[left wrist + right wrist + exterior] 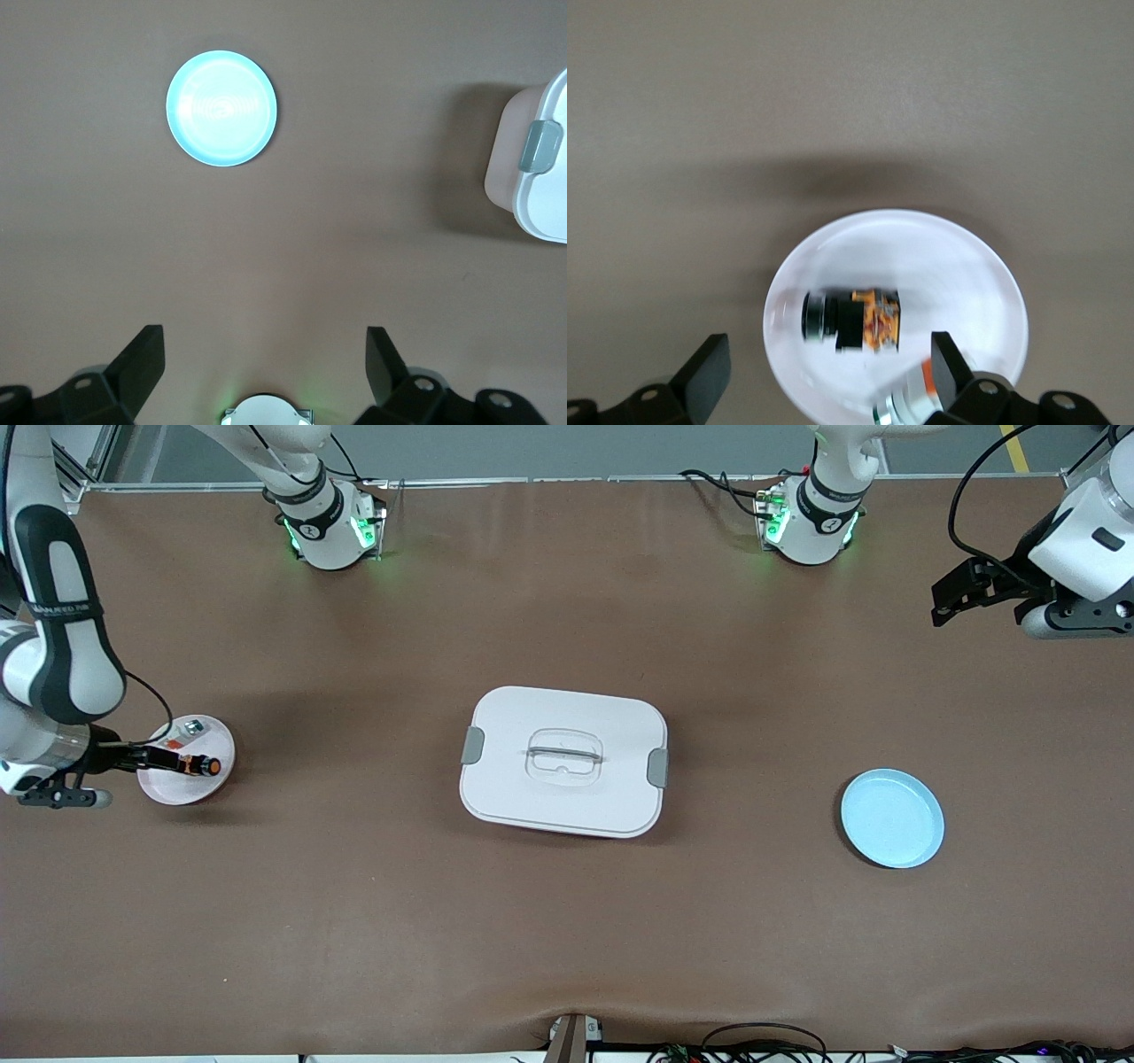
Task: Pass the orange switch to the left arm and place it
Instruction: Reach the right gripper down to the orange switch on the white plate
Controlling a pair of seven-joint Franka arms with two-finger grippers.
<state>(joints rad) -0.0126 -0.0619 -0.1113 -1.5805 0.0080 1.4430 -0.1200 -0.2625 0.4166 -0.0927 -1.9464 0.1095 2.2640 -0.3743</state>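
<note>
I saw the right gripper (824, 367), jaws apart, over the orange switch (852, 319) at lower centre of its wrist view. The left gripper (961, 593) waited at upper right of the front view, jaws apart.

Showing two plates — one white plate (174, 790), one blue plate (892, 818) — one box (563, 761), one orange switch (202, 765), one silver part (187, 731).

The desk (567, 939) is plain matte brown. The box (563, 762) is white with grey side clips and a clear lid handle. One plate (892, 817) is pale blue; the other plate (168, 786) is white. On it, the orange switch (197, 764) is black with orange cap and band. Both pincers are black, the arms glossy white.
</note>
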